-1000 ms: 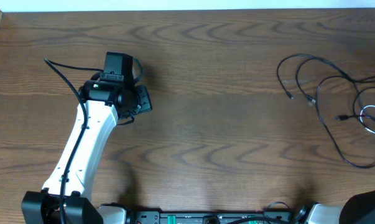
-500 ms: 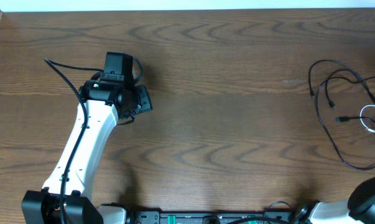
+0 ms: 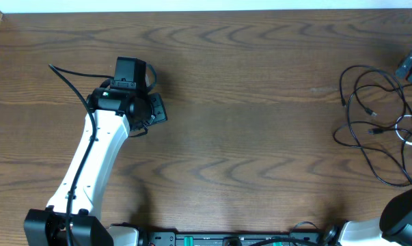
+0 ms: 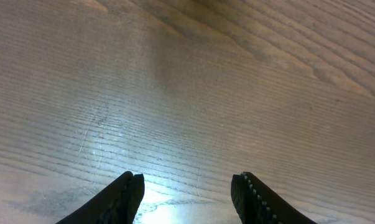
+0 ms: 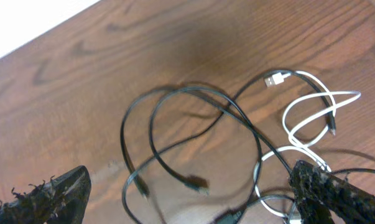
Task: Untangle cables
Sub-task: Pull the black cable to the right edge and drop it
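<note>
Black cable [image 3: 371, 115] loops have slid rightward, bunching beside the white cable [image 5: 311, 102] at the overhead frame's right edge; right hand [image 5: 188, 175] has arrived above them, fingers wide apart, empty; left hand [image 4: 186, 183], likewise apart, hovers over bare counter [image 3: 246, 137] at left; likely the tangle is tighter, unresolved.

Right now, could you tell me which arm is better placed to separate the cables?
Right: the right gripper hangs open over the black cable and white cable; the left gripper faces bare table, far away.
</note>
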Robot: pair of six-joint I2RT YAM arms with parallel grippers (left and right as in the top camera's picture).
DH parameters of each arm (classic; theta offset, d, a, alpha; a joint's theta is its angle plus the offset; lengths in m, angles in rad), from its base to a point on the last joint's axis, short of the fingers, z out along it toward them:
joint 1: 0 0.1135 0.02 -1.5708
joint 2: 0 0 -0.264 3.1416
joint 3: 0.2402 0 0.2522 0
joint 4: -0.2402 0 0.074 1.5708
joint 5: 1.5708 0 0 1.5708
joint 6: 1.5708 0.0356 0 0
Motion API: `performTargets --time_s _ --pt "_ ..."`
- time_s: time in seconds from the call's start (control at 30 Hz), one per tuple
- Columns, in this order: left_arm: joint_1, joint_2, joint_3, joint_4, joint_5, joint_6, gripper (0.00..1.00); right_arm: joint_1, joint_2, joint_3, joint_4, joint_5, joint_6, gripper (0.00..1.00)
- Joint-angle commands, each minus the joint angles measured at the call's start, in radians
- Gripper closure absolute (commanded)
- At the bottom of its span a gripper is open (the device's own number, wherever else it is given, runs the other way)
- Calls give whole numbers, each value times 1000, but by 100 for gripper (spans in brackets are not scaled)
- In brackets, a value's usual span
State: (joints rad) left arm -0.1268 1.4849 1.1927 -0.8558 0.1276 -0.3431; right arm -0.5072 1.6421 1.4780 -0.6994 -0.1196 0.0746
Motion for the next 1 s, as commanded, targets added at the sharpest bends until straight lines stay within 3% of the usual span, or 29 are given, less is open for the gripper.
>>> performTargets --time_s 0.0,0.17,0.23,0.3,0.43,0.67,0.83,0.97 --pt "3 11 2 4 -9 -10 49 3 -30 7 -41 8 -71 1" --pt "3 11 2 3 -9 -10 49 30 -30 6 -264 -317 -93 21" --pt "3 11 2 3 -9 -10 49 75 -30 -8 -363 -335 -140 44" --pt "3 11 2 4 -9 -10 49 127 -30 -48 -385 -324 -192 78" --pt "3 11 2 4 -9 -10 49 195 -29 -203 -269 -219 -196 82" --pt "3 11 2 4 -9 -10 49 203 -26 -525 166 -225 -90 79" --pt "3 11 2 4 -9 -10 49 203 -25 -693 381 -221 -70 85" --pt "3 11 2 4 -9 -10 49 199 -25 -774 483 79 89 83"
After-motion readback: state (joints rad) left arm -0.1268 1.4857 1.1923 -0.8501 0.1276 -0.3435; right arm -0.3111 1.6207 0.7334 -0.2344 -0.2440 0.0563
